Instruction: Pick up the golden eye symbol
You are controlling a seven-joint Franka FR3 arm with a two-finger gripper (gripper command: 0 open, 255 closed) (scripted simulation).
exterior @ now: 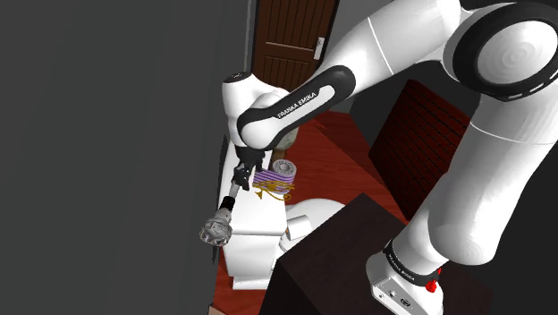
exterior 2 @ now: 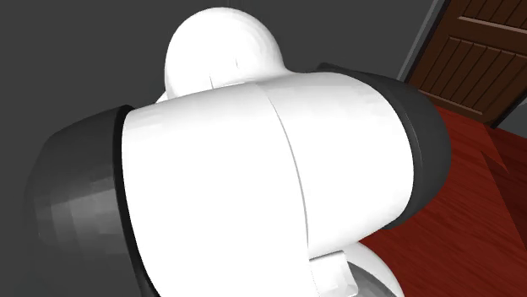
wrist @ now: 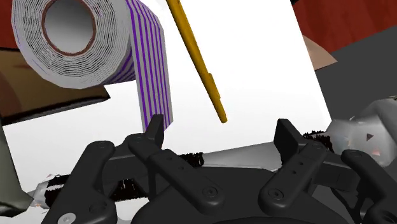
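The golden eye symbol (exterior: pixel 267 191) lies on a white surface (exterior: pixel 255 255), tucked against a roll with purple and white stripes (exterior: pixel 275 177). In the wrist view one thin golden bar of the symbol (wrist: pixel 197 60) slants across the white surface (wrist: pixel 267 76), and its lower tip ends just ahead of the gap between my fingers. My gripper (wrist: pixel 221 137) is open, its fingers standing apart and touching neither the bar nor the striped roll (wrist: pixel 83 44). The left fingertip (wrist: pixel 153 130) sits close to the roll's hanging purple end. In the shoulder view the gripper (exterior: pixel 251 170) hangs just left of the symbol.
A brush with a silvery crumpled head (exterior: pixel 216 231) leans at the white surface's near left edge, also silvery beside my right finger (wrist: pixel 372 130). A dark wall is at left, a brown door (exterior: pixel 291 45) behind, red floor (exterior: pixel 335 157) beyond. The arm's casing (exterior 2: pixel 253 194) blocks the second exterior view.
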